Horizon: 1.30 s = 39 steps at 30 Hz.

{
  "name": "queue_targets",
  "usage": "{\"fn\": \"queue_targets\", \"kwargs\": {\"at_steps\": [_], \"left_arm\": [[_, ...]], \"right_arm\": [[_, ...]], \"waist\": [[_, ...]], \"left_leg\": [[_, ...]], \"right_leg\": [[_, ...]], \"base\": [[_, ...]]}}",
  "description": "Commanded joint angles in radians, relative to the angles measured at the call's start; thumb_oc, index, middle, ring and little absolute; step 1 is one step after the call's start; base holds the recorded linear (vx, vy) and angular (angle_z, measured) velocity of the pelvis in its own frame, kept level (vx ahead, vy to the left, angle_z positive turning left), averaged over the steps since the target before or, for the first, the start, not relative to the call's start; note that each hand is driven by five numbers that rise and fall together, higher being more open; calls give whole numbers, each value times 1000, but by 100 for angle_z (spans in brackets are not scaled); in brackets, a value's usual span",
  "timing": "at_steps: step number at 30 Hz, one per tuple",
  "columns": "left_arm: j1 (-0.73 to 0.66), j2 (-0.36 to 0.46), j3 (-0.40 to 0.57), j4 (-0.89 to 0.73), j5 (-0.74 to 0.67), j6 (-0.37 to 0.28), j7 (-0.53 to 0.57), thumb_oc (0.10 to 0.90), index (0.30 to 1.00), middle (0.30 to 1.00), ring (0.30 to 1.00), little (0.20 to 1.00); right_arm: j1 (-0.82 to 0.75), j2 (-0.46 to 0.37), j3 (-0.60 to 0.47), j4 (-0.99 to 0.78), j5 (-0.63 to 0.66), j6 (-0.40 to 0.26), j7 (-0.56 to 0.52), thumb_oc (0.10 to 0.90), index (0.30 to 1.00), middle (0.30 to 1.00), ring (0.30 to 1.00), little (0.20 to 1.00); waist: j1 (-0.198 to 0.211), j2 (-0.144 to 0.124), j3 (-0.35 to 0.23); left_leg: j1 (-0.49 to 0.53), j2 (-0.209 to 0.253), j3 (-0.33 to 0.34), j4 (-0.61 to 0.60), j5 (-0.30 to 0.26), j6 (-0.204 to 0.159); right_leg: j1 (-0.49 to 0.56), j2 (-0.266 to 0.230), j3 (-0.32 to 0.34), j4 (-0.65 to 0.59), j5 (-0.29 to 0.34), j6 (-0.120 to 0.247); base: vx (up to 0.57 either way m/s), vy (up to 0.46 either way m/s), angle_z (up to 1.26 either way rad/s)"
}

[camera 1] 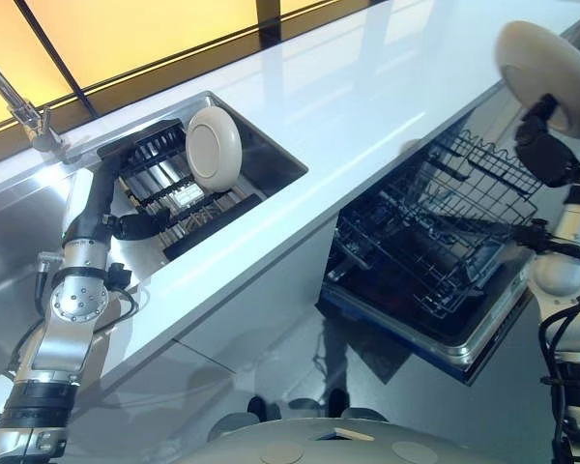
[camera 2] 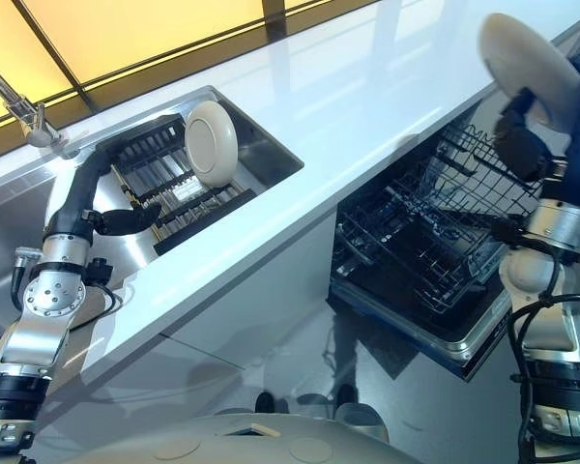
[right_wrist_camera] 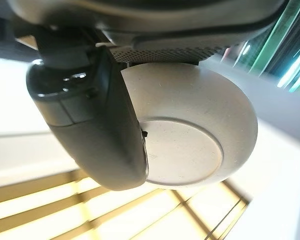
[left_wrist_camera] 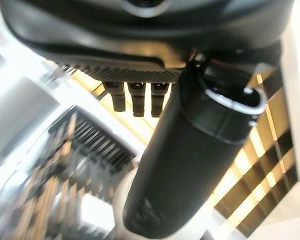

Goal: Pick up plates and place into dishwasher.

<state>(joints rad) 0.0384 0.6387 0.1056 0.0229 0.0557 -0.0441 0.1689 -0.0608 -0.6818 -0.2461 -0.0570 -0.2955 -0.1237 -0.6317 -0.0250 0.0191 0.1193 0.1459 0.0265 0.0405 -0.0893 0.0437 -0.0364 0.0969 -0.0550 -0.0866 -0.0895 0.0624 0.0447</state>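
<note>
plate (right_wrist_camera: 190, 145) underside, right hand (right_wrist_camera: 100, 130) pinching

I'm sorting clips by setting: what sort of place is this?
Most likely a kitchen: a steel sink with a faucet set in a white countertop, and an open dishwasher below it.

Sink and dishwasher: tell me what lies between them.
A bare stretch of white counter separates the sink, where one plate stands in a dark rack, from the open dishwasher. The left eye view shows it.
</note>
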Motion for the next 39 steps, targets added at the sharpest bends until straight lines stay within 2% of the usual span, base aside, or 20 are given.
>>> {"fn": "queue_targets", "kwargs": {"at_steps": [1,7,11,14,16,19,25,30,34,39], "left_arm": [[-37,55,86,-13,-38,-71,21,800,900,900,900,900],[11,40,118,3,-78,-104,21,800,900,900,900,900],[21,41,124,2,-90,-119,20,800,900,900,900,900],[4,50,107,-3,-95,-122,23,800,900,900,900,900],[-14,64,86,-6,-103,-126,32,800,900,900,900,900],[-63,94,42,-16,-118,-120,56,800,900,900,900,900],[-172,165,-23,-18,-157,-119,107,800,900,900,900,900],[-195,185,-39,-15,-167,-135,118,800,900,900,900,900],[-206,195,-50,-17,-176,-144,129,800,900,900,900,900],[-234,200,-72,-12,-183,-158,137,800,900,900,900,900]], "right_arm": [[-20,-32,-75,-30,8,-18,-49,100,300,300,300,200],[33,-3,-71,127,136,5,64,100,300,300,300,200],[31,-6,-47,205,140,22,97,100,300,300,300,200],[-4,-38,-17,300,135,37,95,100,300,300,300,200],[-39,-79,9,362,98,74,98,100,300,300,300,200],[-112,-149,66,455,111,117,56,100,300,300,300,200],[-299,-261,168,626,233,205,-28,100,300,300,300,200],[-363,-292,194,693,313,237,-54,100,300,300,300,200],[-410,-300,219,712,327,272,-60,100,300,300,300,200],[-493,-306,286,786,349,302,3,100,300,300,300,200]], "waist": [[1,-20,-78],[6,-21,-54],[18,-21,-39],[32,-18,-22],[44,-15,-8],[64,-10,27],[104,-3,141],[127,11,201],[139,26,240],[153,43,275]], "left_leg": [[-21,-79,8,14,-65,49],[-29,-78,2,16,-60,48],[-35,-78,-5,21,-55,46],[-50,-77,-14,31,-53,42],[-58,-77,-26,35,-58,39],[-95,-76,-42,54,-51,35],[-224,-79,-89,122,-29,28],[-292,-77,-109,159,-17,23],[-342,-77,-122,187,-9,21],[-391,-80,-133,214,-3,19]], "right_leg": [[-8,34,7,91,-74,44],[-13,33,-5,95,-74,39],[-14,31,-18,99,-76,35],[-22,27,-33,109,-79,33],[-27,25,-43,120,-92,33],[-55,21,-59,150,-101,29],[-149,16,-95,244,-137,11],[-200,10,-120,300,-162,-4],[-248,3,-133,354,-179,-14],[-302,-7,-141,414,-199,-23]], "base": [[15,-34,-2],[20,-41,-2],[50,-50,3],[42,-59,3],[48,-73,8],[-53,-100,18],[-150,-134,26],[-69,-90,23],[-62,-64,13],[-51,-40,10]]}}
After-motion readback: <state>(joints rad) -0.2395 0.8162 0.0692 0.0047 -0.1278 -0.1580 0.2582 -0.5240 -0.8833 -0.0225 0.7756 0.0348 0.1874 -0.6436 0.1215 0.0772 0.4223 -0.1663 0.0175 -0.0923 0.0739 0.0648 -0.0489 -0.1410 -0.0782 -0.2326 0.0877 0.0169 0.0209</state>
